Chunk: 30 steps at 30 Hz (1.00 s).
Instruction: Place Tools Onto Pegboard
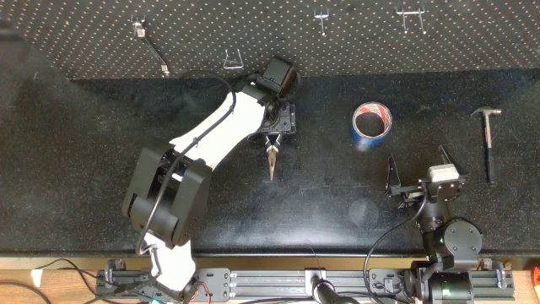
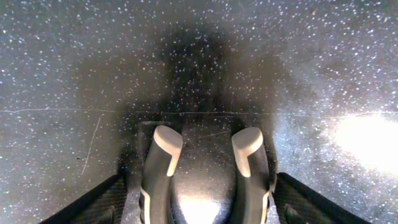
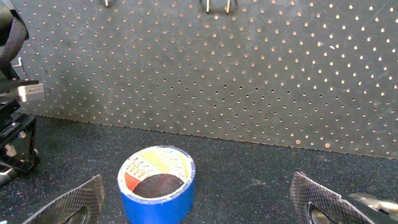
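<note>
The pliers (image 1: 272, 160) rest with their nose toward the table's front edge. Their two grey handles (image 2: 166, 168) stand apart between the dark fingers (image 2: 99, 202) of my left gripper (image 1: 276, 135), which are closing on the outer sides. A blue tape roll (image 1: 371, 124) stands right of centre, also seen as the tape roll (image 3: 157, 183) just ahead of my right gripper (image 3: 199, 214). That right gripper (image 1: 419, 169) is open and holds nothing. A hammer (image 1: 487, 139) lies at the far right. The pegboard (image 1: 354, 42) runs along the back.
Metal hooks hang on the pegboard: a long hook (image 1: 152, 46) at left, a wire hook (image 1: 234, 59) near my left wrist, and two hooks (image 1: 321, 17) (image 1: 411, 17) at right. The black tabletop (image 1: 84, 169) is bare at left.
</note>
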Each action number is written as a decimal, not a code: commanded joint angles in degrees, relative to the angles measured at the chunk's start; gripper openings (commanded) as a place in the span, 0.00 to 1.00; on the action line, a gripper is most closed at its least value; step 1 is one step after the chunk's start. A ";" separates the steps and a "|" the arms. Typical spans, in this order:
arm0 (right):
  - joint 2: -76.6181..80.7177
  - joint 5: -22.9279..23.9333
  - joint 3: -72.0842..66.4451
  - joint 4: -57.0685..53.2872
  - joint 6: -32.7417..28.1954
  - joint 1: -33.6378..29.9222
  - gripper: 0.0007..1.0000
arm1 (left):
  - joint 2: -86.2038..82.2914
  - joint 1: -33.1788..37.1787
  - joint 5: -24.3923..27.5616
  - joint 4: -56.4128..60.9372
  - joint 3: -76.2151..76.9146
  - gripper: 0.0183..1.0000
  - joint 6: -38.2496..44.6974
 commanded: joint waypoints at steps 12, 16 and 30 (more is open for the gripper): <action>-0.37 0.33 -0.20 -0.20 -0.61 -0.35 0.98 | 1.84 -0.02 2.16 0.09 1.01 0.54 0.09; -0.37 0.33 -0.22 -0.20 -0.61 -0.35 0.98 | 1.84 -0.02 2.16 0.09 1.01 0.54 0.09; -0.37 0.33 -0.22 -0.20 -0.61 -0.35 0.98 | 1.84 -0.02 2.14 0.11 1.01 0.48 0.09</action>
